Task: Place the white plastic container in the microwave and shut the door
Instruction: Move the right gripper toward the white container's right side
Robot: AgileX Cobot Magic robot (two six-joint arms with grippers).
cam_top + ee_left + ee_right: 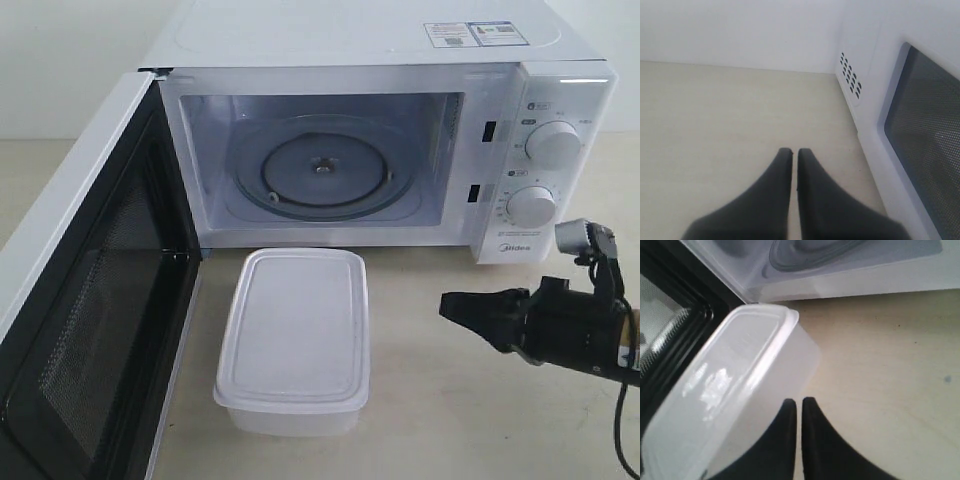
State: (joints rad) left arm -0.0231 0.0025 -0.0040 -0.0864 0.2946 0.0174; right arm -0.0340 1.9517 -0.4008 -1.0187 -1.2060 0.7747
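Step in hand: approach, nothing loaded yet. The box sits lidded on the table just in front of the microwave, outside the cavity. The door stands wide open on the left. The right claw is level with the box, near its right side, not touching; jaws nearly together, holding nothing. The left claw is equally pinched and empty, beside the door's outer face. Next, my guess: spread the right jaws, grip or push the box onto the turntable, then close the door. Count: one box, one microwave, one door, two dials, two claws.
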